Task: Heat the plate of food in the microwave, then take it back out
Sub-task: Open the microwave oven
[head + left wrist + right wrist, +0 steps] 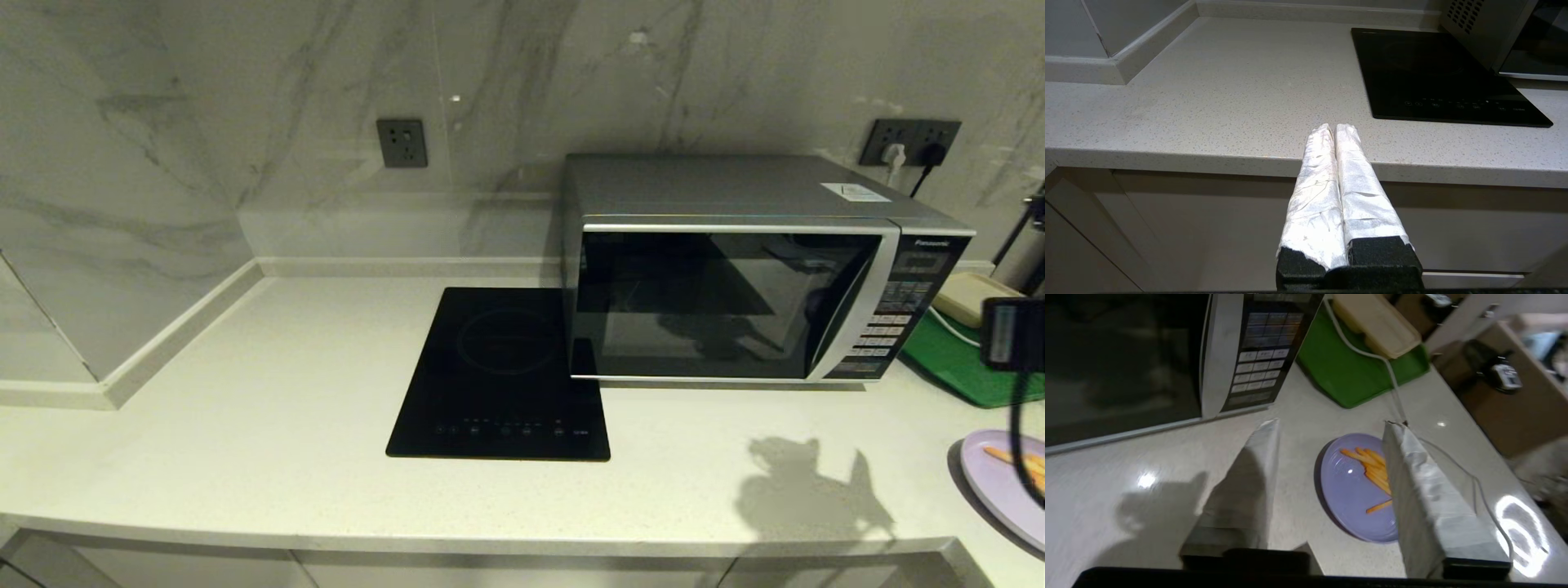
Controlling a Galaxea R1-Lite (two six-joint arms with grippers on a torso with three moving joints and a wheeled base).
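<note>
The lilac plate of fries (1353, 490) lies on the counter in front of the microwave's right side; the head view catches only its edge, the plate (1000, 482), at the far right. The silver-grey microwave (735, 269) stands with its dark door shut; its keypad (1261, 355) shows in the right wrist view. My right gripper (1331, 422) hovers above the counter, open, its taped fingers (1412, 473) apart, the plate showing between them and partly behind one. My left gripper (1334, 127) is shut and empty, held off the counter's front edge at the left.
A flat black cooktop (502, 371) lies left of the microwave. Right of the microwave sit a green tray (1355, 367) and a beige lidded box (1376, 322) with a white cable (1392, 388). The counter edge (1208, 159) runs in front. Wall sockets (910, 139) are behind.
</note>
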